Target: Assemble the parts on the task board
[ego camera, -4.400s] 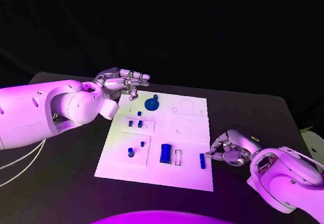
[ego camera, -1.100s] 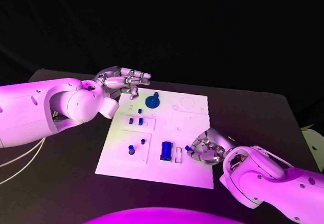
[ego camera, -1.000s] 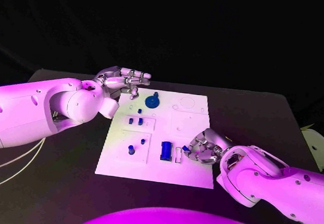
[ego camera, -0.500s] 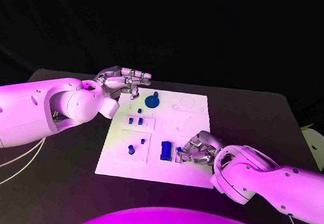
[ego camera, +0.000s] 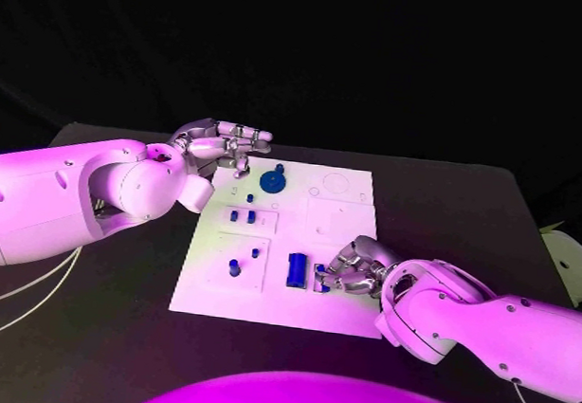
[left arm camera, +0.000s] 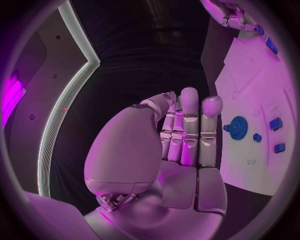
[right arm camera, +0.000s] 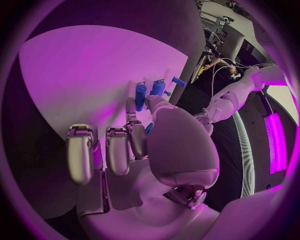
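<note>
The task board is white with thin outlines of circles and rectangles, and it lies on a black table. The parts on it are blue throughout: a round gear-shaped part, a long bar, and several small pegs. Both arms are white, the left hand and the right hand are silver, and a small blue part shows at the right hand's fingers.

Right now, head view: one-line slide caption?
Right hand lowers a small blue part beside the upright blue block on the task board; left hand hovers.
</note>
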